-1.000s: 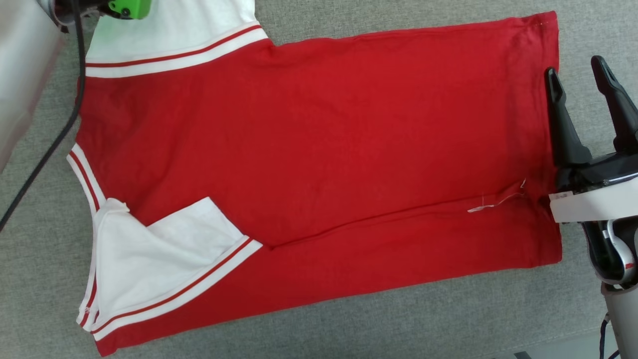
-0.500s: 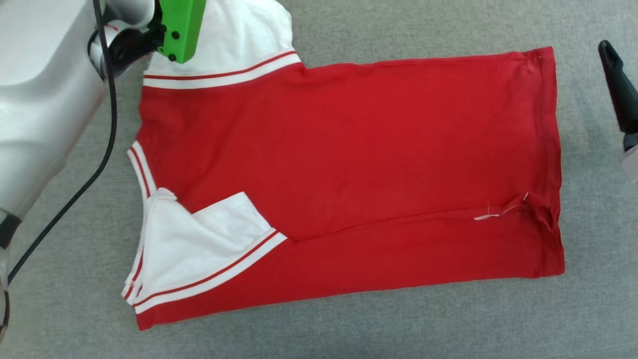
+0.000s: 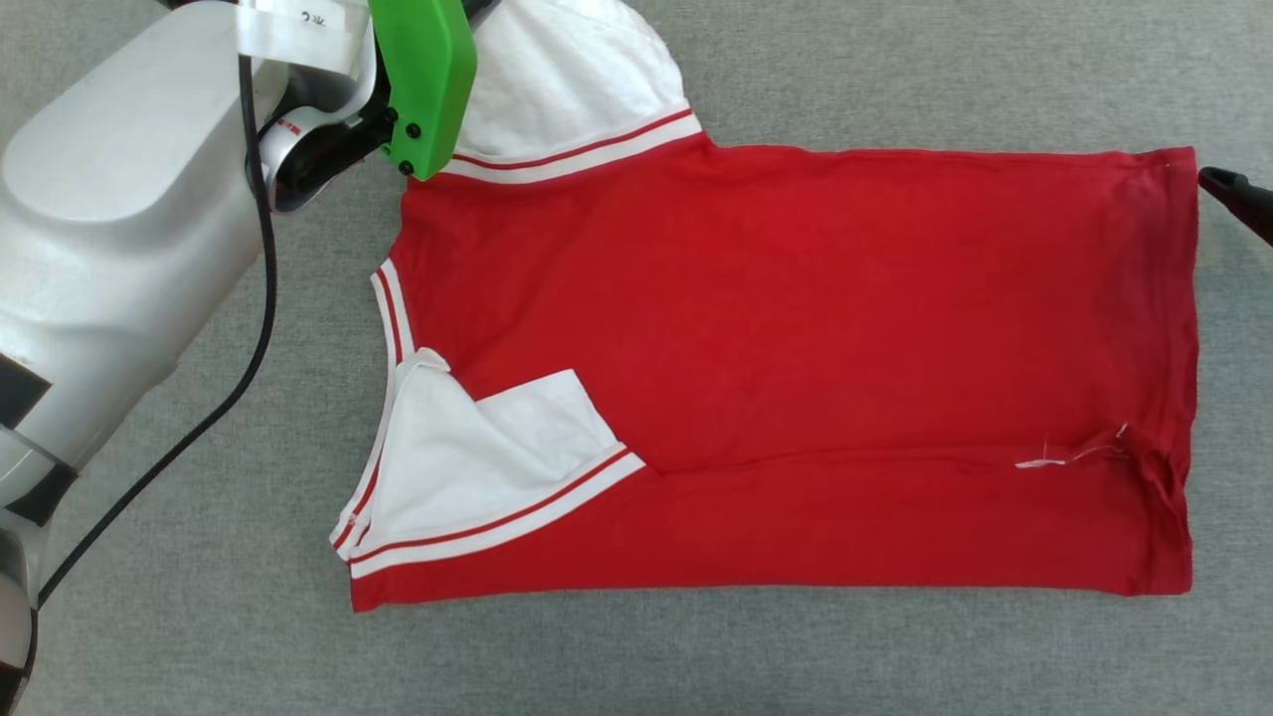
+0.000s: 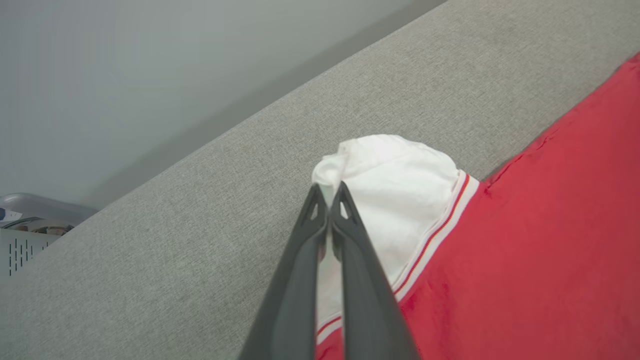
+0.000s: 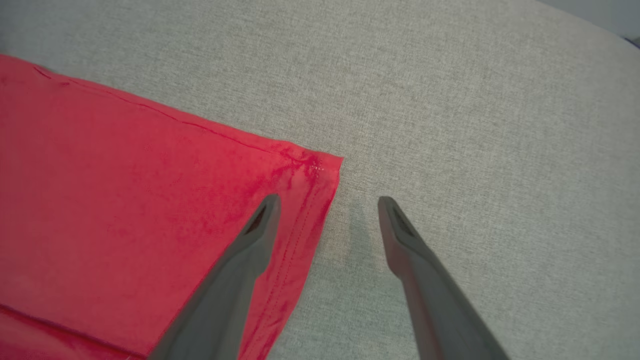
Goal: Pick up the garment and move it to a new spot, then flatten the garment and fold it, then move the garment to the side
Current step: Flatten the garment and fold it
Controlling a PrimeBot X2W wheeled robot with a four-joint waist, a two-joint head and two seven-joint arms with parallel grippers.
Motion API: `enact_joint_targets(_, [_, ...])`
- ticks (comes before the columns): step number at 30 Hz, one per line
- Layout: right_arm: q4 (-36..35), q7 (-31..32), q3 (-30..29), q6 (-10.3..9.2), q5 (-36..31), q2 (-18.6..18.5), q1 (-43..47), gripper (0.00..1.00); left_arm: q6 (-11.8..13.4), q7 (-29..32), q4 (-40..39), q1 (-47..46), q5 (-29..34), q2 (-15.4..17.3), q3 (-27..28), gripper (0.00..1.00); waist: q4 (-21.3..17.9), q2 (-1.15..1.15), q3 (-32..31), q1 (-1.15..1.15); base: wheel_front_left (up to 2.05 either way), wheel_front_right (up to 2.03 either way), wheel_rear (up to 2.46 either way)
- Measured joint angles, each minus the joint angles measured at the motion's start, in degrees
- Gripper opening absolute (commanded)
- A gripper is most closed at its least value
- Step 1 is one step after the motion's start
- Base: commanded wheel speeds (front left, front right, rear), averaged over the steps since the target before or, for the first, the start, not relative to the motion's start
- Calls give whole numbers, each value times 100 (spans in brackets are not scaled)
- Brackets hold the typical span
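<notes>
The garment (image 3: pixel 796 328), a red T-shirt with white sleeves, lies spread on the grey cloth surface (image 3: pixel 895 656), collar to the left and hem to the right. Its near sleeve (image 3: pixel 487 467) is folded in over the body. The far sleeve (image 4: pixel 395 200) is bunched up, and my left gripper (image 4: pixel 327 192) is shut on its edge, with white cloth between the fingers. My right gripper (image 5: pixel 327 202) stands open at the far hem corner (image 5: pixel 315 167), one finger over the red hem and the other over bare surface. One right fingertip (image 3: pixel 1238 194) shows at the head view's right edge.
My pale left arm (image 3: pixel 129 229), its green wrist part (image 3: pixel 423 80) and a black cable (image 3: pixel 264 298) cover the upper left. The surface's far edge and a grey wall lie beyond the sleeve, with a grey slotted bin (image 4: pixel 25 230) at the left.
My left gripper has closed on the far sleeve, which now bunches up. The head camera has turned, so the shirt sits further right and my left arm shows more.
</notes>
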Motion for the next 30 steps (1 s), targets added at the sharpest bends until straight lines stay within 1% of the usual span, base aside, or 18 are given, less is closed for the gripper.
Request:
enact_joint_targets(3, [272,381,137,0,-11,53,-256,100,0,-101,-22,0,14,-21,-25,0,64,0,68,0,0,0,0])
enact_joint_targets(6, [550,536,327,0,-177,80,-470,100,0,-188,-57,-2,36,-78,-51,0,126,0,162,0,0,0,0])
enact_joint_targets(10, [916,525,516,0,-308,207,-710,100,0,-254,-96,-18,86,-120,-63,0,200,0,290,0,0,0,0])
enact_joint_targets(13, [1176,436,773,0,-434,313,-843,100,0,-270,-88,-30,160,-127,-65,0,246,0,377,0,0,0,0])
enact_joint_targets(16, [1448,435,995,0,-444,289,-934,100,0,-327,-70,-34,167,-152,-71,0,283,0,432,0,0,0,0])
enact_joint_targets(19, [1552,388,1139,0,-376,230,-964,100,0,-365,-57,-37,167,-171,-82,0,313,0,445,-1,0,0,0])
enact_joint_targets(20, [1573,332,1159,0,-339,223,-970,22,0,-365,-51,-37,167,-168,-89,0,312,0,442,-1,0,0,0])
enact_joint_targets(21, [1601,220,1188,0,-313,214,-987,0,0,-375,-42,-36,167,-164,-96,0,308,0,435,-1,0,0,0])
enact_joint_targets(26, [1816,-397,1318,0,-221,290,-1014,0,0,-445,20,-20,166,-125,-122,0,268,0,315,-1,0,0,0])
enact_joint_targets(30, [1859,-900,1475,0,-119,303,-993,0,0,-569,29,51,146,-75,-123,0,245,0,136,-1,0,0,0])
